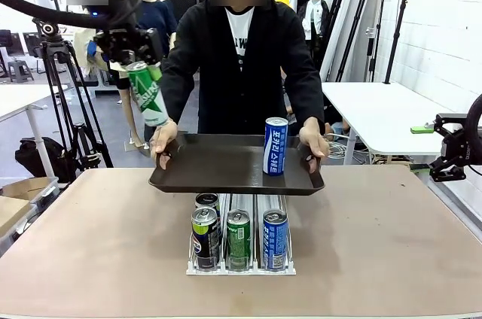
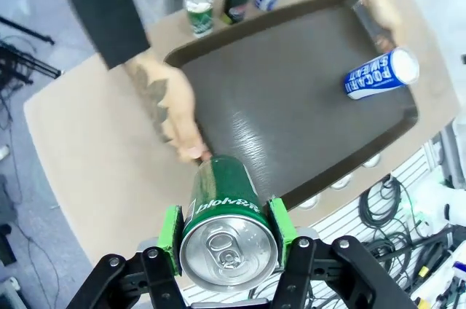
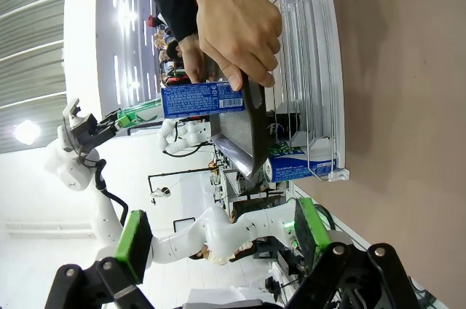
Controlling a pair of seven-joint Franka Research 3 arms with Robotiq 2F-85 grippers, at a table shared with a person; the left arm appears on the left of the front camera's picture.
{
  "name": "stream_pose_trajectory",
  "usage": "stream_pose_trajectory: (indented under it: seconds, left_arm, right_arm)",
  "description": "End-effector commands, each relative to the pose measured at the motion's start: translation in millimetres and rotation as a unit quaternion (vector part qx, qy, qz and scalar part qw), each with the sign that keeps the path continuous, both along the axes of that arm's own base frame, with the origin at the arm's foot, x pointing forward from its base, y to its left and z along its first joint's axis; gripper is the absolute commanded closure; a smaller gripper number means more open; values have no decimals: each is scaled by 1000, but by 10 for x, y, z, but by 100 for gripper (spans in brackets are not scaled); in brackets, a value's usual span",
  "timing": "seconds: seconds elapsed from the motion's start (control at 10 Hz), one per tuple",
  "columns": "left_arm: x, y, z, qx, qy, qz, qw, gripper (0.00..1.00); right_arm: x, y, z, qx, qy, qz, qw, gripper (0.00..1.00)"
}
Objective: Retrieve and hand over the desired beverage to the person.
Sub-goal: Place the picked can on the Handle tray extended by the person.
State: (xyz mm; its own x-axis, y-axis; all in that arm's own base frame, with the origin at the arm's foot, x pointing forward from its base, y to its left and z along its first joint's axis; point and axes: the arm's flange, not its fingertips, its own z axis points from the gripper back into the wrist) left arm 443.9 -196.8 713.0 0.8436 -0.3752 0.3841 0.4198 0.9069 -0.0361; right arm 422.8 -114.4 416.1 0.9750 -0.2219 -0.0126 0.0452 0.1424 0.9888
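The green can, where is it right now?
The green can is clamped in the left claw, raised on the robot's left just beyond the tray's left edge, above the person's hand; the blue can stands on the tray's right.

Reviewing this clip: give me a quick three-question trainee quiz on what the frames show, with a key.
1. True or false: the left gripper is shut on the green can.
2. Multiple choice: where does the blue can stand? A) on the table beside the rack; B) on the tray that the person holds; C) in the right gripper.
3. Fill in: the white rack on the table holds cans in ___ lanes.

Key: 1 true, the green pads clamp the can's sides, raised near the tray's edge. 2 B, upright near the tray's right end. 3 three; the front cans are dark, green and blue.
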Motion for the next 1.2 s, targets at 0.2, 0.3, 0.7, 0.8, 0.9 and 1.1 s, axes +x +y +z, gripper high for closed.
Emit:
stream_pose_trajectory:
  seconds: [0.2,0.3,0.7,0.8,0.9,1.1]
  left_arm:
    - [27,-471,11,17,-6,-72,997,100]
    - [22,-595,-27,20,-16,-80,996,100]
    - [75,-956,-236,20,-11,-94,995,100]
    - [76,-1004,-323,31,-7,-98,995,100]
    - [80,-1028,-400,30,-7,-99,995,100]
    - [91,-1089,-543,30,0,-106,994,100]
  right_arm:
    - [7,1,7,0,-1,0,1000,0]
    - [7,1,7,0,-1,0,1000,0]
    - [7,1,7,0,-1,0,1000,0]
    - [7,1,7,0,-1,0,1000,0]
    - [7,1,7,0,-1,0,1000,0]
    - [7,1,7,0,-1,0,1000,0]
